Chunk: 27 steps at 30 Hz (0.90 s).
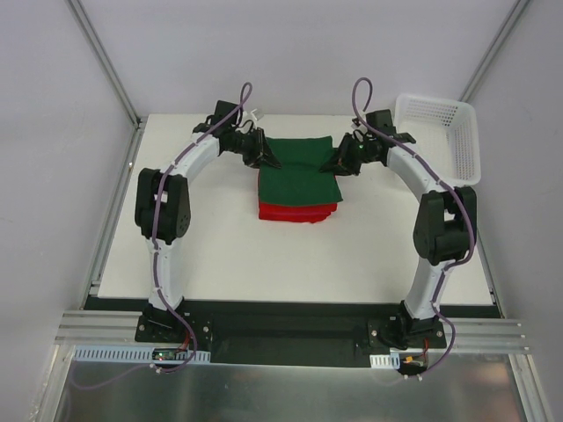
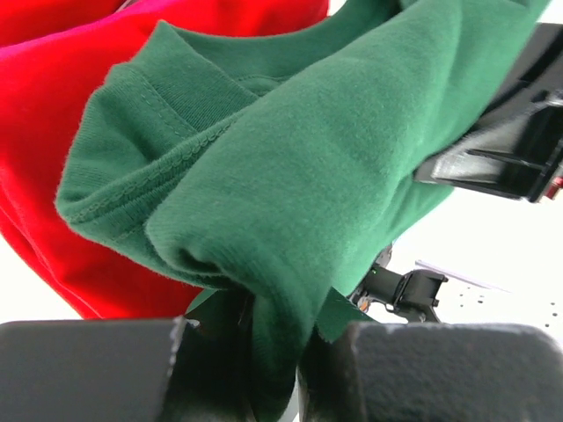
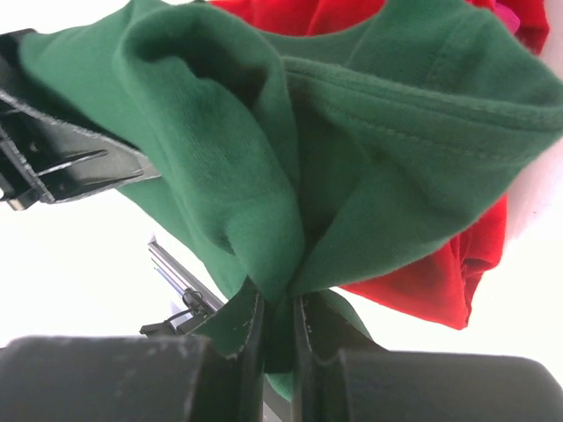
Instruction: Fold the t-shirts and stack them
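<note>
– Shirts, where?
– Folded green shirt [image 1: 297,171] is held up above the red shirt [image 1: 297,213], far centre of the worktop [image 1: 264,264], its far edge running left to right.
– Jaws?
– Both closed on cloth: left jaws pinch that edge's left corner, right jaws the right.

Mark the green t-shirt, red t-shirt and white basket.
green t-shirt [image 1: 299,171]: top external view, middle of its top face.
red t-shirt [image 1: 297,212]: top external view, near edge below green.
white basket [image 1: 466,145]: top external view, right wall.
</note>
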Each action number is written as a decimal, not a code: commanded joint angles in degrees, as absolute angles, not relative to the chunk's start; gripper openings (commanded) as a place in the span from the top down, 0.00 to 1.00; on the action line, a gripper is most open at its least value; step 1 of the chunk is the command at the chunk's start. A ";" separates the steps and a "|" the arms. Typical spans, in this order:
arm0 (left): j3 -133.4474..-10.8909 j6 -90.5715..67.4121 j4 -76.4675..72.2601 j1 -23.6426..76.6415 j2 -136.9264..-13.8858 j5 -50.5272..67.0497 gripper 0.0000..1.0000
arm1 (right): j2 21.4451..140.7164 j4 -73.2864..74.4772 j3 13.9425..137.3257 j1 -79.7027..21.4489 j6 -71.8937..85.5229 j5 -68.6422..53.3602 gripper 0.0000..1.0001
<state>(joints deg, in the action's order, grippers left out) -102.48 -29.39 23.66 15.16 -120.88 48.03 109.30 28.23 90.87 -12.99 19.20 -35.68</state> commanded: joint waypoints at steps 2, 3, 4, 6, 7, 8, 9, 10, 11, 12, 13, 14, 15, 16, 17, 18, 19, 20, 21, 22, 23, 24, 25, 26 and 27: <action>-105.82 -28.65 25.05 13.80 -122.60 49.13 1.00 | 109.86 27.86 90.53 -11.51 17.84 -36.21 0.99; -105.91 -28.74 25.05 13.71 -123.04 49.13 1.00 | 110.39 27.77 90.70 -11.43 17.84 -36.38 0.99; -106.00 -28.65 25.05 13.54 -123.31 49.13 1.00 | 110.74 27.77 90.88 -11.43 17.93 -36.56 0.99; -106.26 -28.74 25.05 13.54 -124.18 49.13 1.00 | 111.53 27.60 90.62 -11.43 18.19 -36.65 0.99; -106.43 -28.74 25.05 13.54 -124.36 49.30 1.00 | 111.71 27.16 90.35 -11.43 18.28 -36.65 0.99; -106.61 -28.74 25.05 13.45 -124.63 49.31 1.00 | 111.80 27.07 90.09 -11.43 18.37 -36.65 0.99; -106.70 -28.74 25.05 13.36 -124.98 49.31 1.00 | 112.23 26.98 89.83 -11.43 18.28 -36.56 0.99; -106.61 -28.74 25.14 13.27 -125.07 49.31 1.00 | 112.58 26.98 89.82 -11.43 18.19 -36.56 0.99; -106.61 -28.74 25.05 13.18 -125.24 49.31 1.00 | 112.85 26.90 89.74 -11.43 18.11 -36.65 0.99; -106.61 -28.65 25.05 13.10 -125.51 49.31 1.00 | 113.37 26.89 89.82 -11.34 18.11 -36.56 0.99; -106.70 -28.65 25.05 13.10 -125.68 49.48 1.00 | 113.47 26.72 89.65 -11.34 18.02 -36.56 0.99; -106.61 -28.65 25.05 12.92 -125.77 49.57 1.00 | 113.73 26.72 89.74 -11.42 18.02 -36.48 0.99; -106.61 -28.65 25.05 12.92 -126.12 49.66 1.00 | 114.08 26.72 89.91 -11.43 18.10 -36.47 0.99; -106.52 -28.65 25.05 13.01 -126.30 49.66 1.00 | 114.60 26.89 90.26 -11.43 17.93 -36.21 0.99; -106.52 -28.65 25.05 12.92 -126.47 49.75 1.00 | 114.96 26.98 90.61 -11.43 17.84 -36.21 0.99; -106.52 -28.65 25.05 13.01 -126.74 49.75 1.00 | 115.22 27.16 90.88 -11.34 17.75 -36.12 0.99; -106.26 -28.57 25.05 13.01 -126.91 49.75 1.00 | 115.92 27.42 91.66 -11.34 17.67 -36.12 0.99; -106.17 -28.48 25.14 13.01 -127.18 49.83 1.00 | 116.28 27.68 92.19 -11.34 17.49 -36.12 0.99; -106.17 -28.30 25.05 13.01 -127.26 49.75 1.00 | 116.63 28.12 92.46 -11.34 17.40 -36.04 0.99; -106.00 -28.04 25.05 13.01 -127.35 49.75 1.00 | 117.24 28.39 92.81 -11.34 17.40 -35.86 0.99; -105.91 -28.04 25.05 12.92 -127.44 49.66 1.00 | 117.42 28.48 93.42 -11.34 17.32 -35.77 0.99; -105.91 -28.04 25.05 12.92 -127.62 49.66 1.00 | 117.68 28.65 93.60 -11.34 17.23 -35.60 0.99; -105.91 -28.04 25.05 12.92 -127.79 49.66 1.00 | 118.12 28.74 93.86 -11.34 17.14 -35.42 0.99; -106.00 -28.04 25.05 12.92 -128.05 49.75 1.00 | 118.39 28.91 94.91 -11.16 17.14 -35.42 0.99; -106.08 -28.04 25.05 12.83 -128.32 49.66 1.00 | 118.56 29.44 95.36 -10.99 17.14 -35.33 0.99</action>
<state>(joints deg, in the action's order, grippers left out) -104.53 -29.34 24.73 14.81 -127.46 49.47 118.08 27.16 91.39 -12.45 18.74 -36.47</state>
